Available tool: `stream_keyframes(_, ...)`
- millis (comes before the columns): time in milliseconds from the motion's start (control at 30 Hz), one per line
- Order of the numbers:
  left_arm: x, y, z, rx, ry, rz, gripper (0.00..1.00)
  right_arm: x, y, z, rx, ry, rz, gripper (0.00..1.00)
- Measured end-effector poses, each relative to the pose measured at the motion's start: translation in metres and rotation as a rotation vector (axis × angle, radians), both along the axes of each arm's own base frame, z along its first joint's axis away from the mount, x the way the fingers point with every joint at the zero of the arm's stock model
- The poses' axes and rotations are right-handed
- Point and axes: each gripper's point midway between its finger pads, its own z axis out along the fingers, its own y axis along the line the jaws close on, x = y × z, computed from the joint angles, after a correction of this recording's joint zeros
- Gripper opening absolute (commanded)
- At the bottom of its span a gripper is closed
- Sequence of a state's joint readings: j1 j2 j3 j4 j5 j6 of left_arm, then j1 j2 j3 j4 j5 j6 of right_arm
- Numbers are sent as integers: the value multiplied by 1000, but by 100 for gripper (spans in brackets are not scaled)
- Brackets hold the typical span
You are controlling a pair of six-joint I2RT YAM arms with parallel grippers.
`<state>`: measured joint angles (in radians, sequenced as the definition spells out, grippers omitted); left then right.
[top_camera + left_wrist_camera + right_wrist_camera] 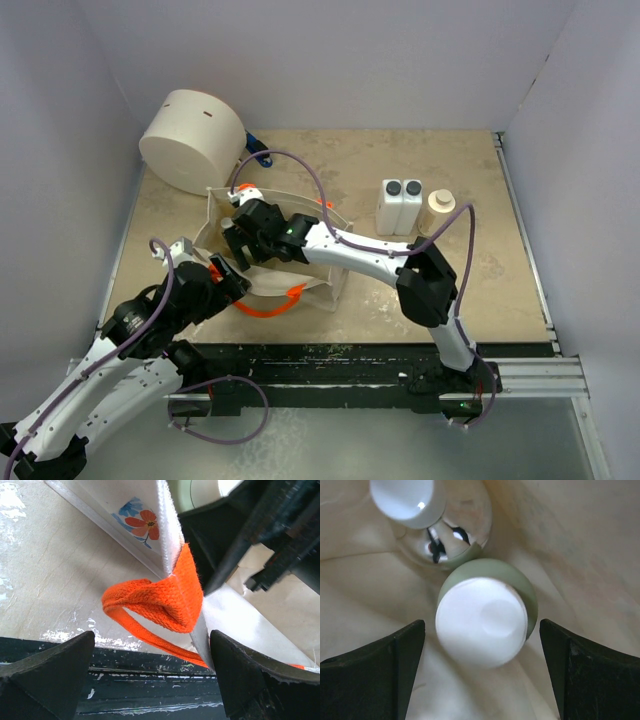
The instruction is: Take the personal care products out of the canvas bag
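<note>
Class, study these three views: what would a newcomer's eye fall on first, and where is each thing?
The bright orange handle of the canvas bag, bunched at the bag's near side between the fingers of the open left gripper. Then the pale green bottle with its white cap, inside the bag between the fingers of the open right gripper, a white-capped bottle just beyond it.

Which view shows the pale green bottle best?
Right wrist: the pale green bottle sits centred, white cap toward the lens, inside the open right gripper. Top external hides it behind the right arm and canvas bag; left wrist shows only part of it beyond the bag's outside and orange handle.
</note>
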<state>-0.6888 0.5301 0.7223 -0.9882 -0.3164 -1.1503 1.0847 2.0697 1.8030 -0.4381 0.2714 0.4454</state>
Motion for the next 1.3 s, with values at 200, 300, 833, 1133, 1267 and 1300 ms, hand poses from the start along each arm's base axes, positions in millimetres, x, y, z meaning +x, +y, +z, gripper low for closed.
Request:
stream_keyframes(200,0,0,0,2,0,-2,100,13,2,-17,-35,-10,-24,97)
stream_keyframes(300,0,0,-1,6,2,-4,100,19,3,-24,-47,-13,-30,96)
stream_keyframes(833,2,-2,-3,17,13,-8,100,26,8,-27,-56,-38,18,34)
stream_keyframes(1133,1,-2,-4,18,17,-9,100,9,-27,18,23,-50,-10,22)
stream_keyframes(1267,1,-2,-4,17,18,-11,100,1,-45,79,211,-75,-42,13)
stream_keyframes(1300,1,-2,-4,17,18,-11,100,1,-49,94,264,-79,-49,12)
